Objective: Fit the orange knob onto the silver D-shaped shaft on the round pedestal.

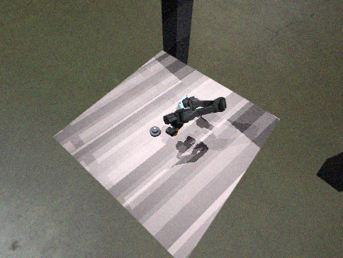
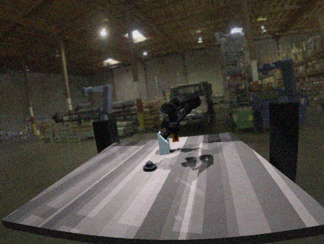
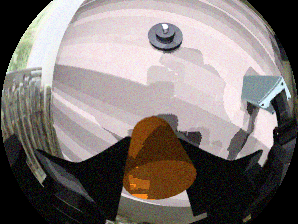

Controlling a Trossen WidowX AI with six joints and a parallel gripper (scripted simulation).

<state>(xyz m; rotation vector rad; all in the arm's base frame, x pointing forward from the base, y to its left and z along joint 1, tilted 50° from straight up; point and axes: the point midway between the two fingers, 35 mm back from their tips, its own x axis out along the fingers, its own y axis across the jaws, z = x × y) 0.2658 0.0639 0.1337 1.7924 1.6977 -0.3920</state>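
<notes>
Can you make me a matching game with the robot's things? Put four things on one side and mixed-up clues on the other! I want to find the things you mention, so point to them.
Things:
1. orange knob [image 2: 173,139] [image 3: 159,165]
2. round pedestal [image 1: 155,133] [image 2: 149,167] [image 3: 165,44]
3. gripper [image 2: 175,135] [image 3: 153,141]
4. D-shaped shaft [image 3: 165,28]

Clues:
A. dark and disc-shaped, on the table [image 1: 135,191] [image 2: 167,208] [image 3: 100,100]
B. closed on something orange
C. sticks up with nothing fitted on it
D. held up off the table

Right pairs: 1-D, 2-A, 3-B, 4-C
</notes>
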